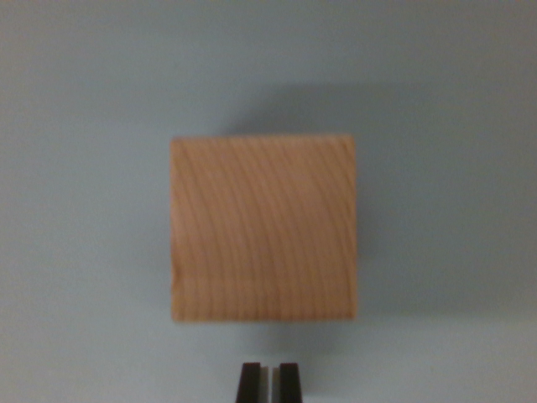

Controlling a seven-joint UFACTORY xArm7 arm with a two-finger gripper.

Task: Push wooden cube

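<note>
A light wooden cube point(263, 228) with curved grain lines fills the middle of the wrist view, resting on a pale blue-grey surface point(84, 210). It looks slightly blurred. My gripper point(269, 382) shows at the bottom edge as two dark fingertips point(249, 383) standing almost together, with only a thin pale slit between them and nothing held. The tips sit just below the cube's near edge, a small strip of surface apart from it, a little to the right of the cube's centre line.
The pale surface runs on evenly around the cube on all sides. A soft shadow point(394, 126) lies beyond the cube's upper right corner.
</note>
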